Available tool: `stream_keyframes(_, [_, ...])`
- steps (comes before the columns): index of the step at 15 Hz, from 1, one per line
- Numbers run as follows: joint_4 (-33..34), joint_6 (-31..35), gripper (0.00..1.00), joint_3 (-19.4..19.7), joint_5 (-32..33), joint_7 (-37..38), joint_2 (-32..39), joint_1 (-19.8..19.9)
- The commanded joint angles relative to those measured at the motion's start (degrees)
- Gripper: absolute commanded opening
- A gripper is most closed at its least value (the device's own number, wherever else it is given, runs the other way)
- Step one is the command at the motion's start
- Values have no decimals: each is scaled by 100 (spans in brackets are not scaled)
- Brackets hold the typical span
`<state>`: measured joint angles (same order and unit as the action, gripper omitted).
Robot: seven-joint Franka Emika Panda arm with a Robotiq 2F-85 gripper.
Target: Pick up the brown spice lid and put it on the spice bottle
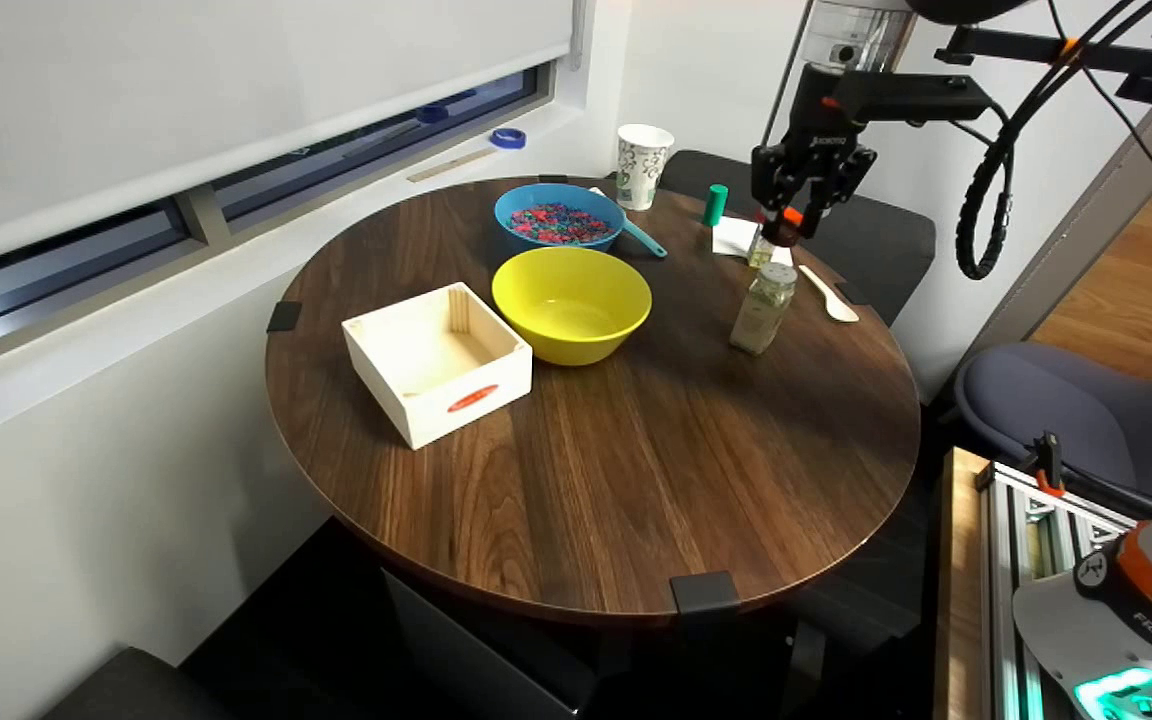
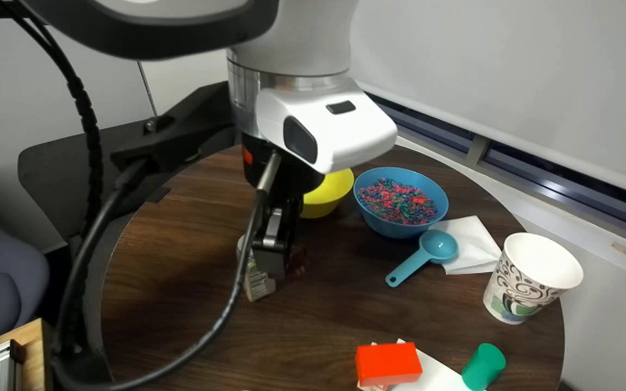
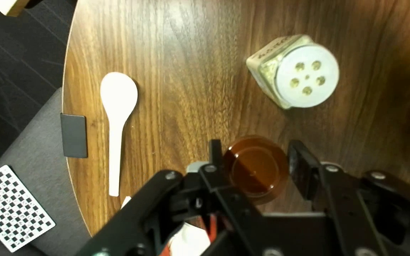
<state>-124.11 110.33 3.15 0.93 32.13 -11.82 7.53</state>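
The spice bottle point(image 1: 764, 310) stands upright on the wooden table, pale and translucent with a holed white top. It also shows in the wrist view point(image 3: 307, 76), and partly behind the gripper in an exterior view point(image 2: 258, 283). My gripper point(image 3: 256, 156) is shut on the brown spice lid point(image 3: 256, 169), with one finger on each side of it. The lid looks held above the table, beside the bottle and not over it. In an exterior view the lid point(image 1: 783, 236) is a dark brown spot under the gripper point(image 1: 796, 212).
A white spoon point(image 3: 119, 103) lies near the table edge. A yellow bowl point(image 1: 571, 310), a blue bowl point(image 2: 400, 217) of colored bits and a wooden box point(image 1: 466, 400) stand on the table. An orange block point(image 2: 388, 364), a green cylinder point(image 2: 484, 366) and a paper cup point(image 2: 530, 277) are also there.
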Motion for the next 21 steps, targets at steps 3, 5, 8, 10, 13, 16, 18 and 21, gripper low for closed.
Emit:
stream_keyframes(3, [-36, -380, 23, -219, -44, -246, -421, -162])
stream_keyframes(5, [-65, -413, 23, -279, -85, -307, -456, -202])
stream_keyframes(8, [-108, -367, 23, -302, -218, -413, -447, -256])
stream_keyframes(10, [-141, -359, 23, -280, -369, -508, -433, -284])
stream_keyframes(13, [-181, -397, 23, -267, -587, -631, -418, -289])
stream_keyframes(16, [-190, -440, 23, -268, -645, -623, -374, -262])
stream_keyframes(18, [-214, -439, 23, -290, -531, -551, -324, -234])
stream_keyframes(21, [-243, -441, 23, -270, -527, -555, -256, -212])
